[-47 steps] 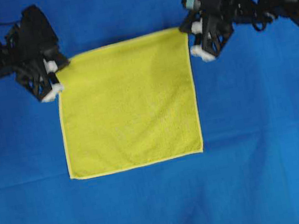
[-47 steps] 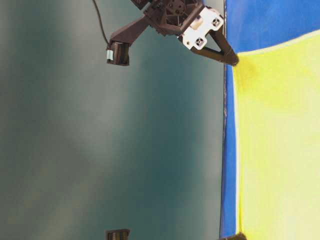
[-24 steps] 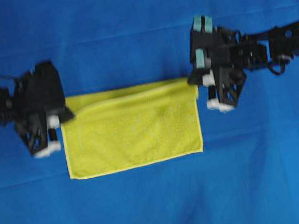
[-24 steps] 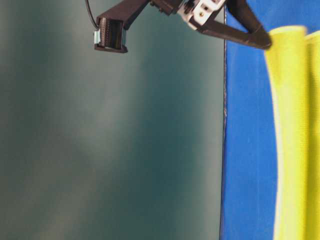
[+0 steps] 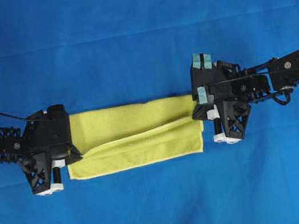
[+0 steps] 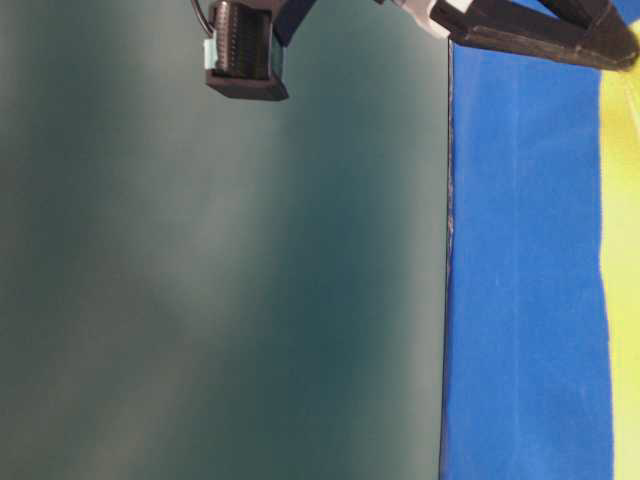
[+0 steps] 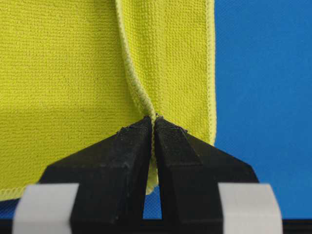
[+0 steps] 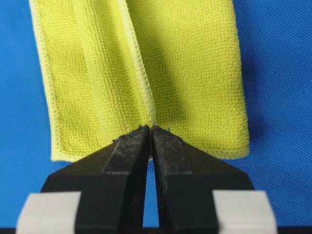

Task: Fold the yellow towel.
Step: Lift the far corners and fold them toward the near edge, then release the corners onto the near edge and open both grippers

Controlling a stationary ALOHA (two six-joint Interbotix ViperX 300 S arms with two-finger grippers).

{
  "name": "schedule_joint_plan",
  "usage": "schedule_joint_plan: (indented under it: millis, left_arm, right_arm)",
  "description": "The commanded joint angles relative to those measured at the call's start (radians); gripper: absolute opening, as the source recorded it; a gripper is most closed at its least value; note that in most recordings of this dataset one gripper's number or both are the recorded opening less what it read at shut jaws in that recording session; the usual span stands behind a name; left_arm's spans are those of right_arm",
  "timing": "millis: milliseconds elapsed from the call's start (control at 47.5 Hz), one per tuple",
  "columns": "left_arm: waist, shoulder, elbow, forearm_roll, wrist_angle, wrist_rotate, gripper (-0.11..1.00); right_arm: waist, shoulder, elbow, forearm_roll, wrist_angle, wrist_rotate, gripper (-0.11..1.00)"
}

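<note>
- Left gripper (image 7: 153,122): filled the bottom of the left wrist view; jaws pressed together on the hemmed edge of the yellow towel (image 7: 63,73), the hem running up from the tips toward the top of the frame.
- Right gripper (image 8: 150,129): filled the bottom of the right wrist view; jaws likewise clamped on a hemmed towel edge, with layers of yellow cloth spread on either side of the tips.
- Yellow towel, overhead view (image 5: 141,128): lay as a wide, low band in the middle of the frame, partly doubled over; the upper layer's hem ran slantwise across the band, leaving a strip of the lower layer showing along the bottom edge.
- Left gripper, overhead (image 5: 76,155): met the towel's left end; right gripper (image 5: 197,114) met its right end.
- Blue cloth (image 5: 135,33): covered the counter all around the towel.
- Table-level view: a dark gripper finger (image 6: 540,35) crossed the upper right; a narrow strip of yellow showed at the right edge beside the blue cloth; plain dark green backdrop (image 6: 200,300) filled the left.
</note>
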Motion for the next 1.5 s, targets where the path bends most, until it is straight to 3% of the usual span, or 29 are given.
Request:
schedule_joint_plan:
  millis: [0, 358, 400, 590, 632, 843, 1180, 1475]
  left_arm:
    - [-0.003, -0.002, -0.026, -0.002, -0.015, -0.002, 0.02]
    - [-0.032, 0.003, -0.037, -0.002, -0.046, -0.023, 0.04]
    - [-0.041, 0.003, -0.038, -0.002, -0.048, -0.032, 0.12]
    - [-0.089, -0.012, -0.037, -0.002, -0.031, -0.057, 0.68]
    - [-0.092, -0.021, -0.034, -0.002, -0.017, -0.057, 0.75]
    - [-0.08, -0.12, -0.021, 0.0, 0.089, -0.037, 0.55]
    - [0.196, -0.189, 0.049, -0.002, 0.084, 0.063, 0.55]
    - [0.232, -0.066, 0.063, -0.002, -0.023, 0.097, 0.55]
  right_arm:
    - [0.003, -0.006, -0.023, 0.003, -0.003, -0.002, 0.04]
    - [0.005, -0.006, -0.023, 0.003, -0.002, 0.0, 0.05]
    - [0.008, -0.006, -0.023, 0.003, 0.0, 0.0, 0.07]
    - [0.04, -0.02, -0.025, 0.003, 0.015, 0.0, 0.6]
    - [0.044, -0.032, -0.025, 0.003, 0.026, 0.0, 0.64]
    - [0.029, -0.11, -0.009, -0.02, 0.041, -0.008, 0.57]
    - [-0.147, -0.072, -0.008, -0.069, 0.015, -0.008, 0.56]
    - [-0.17, 0.067, -0.043, -0.071, -0.021, -0.008, 0.56]
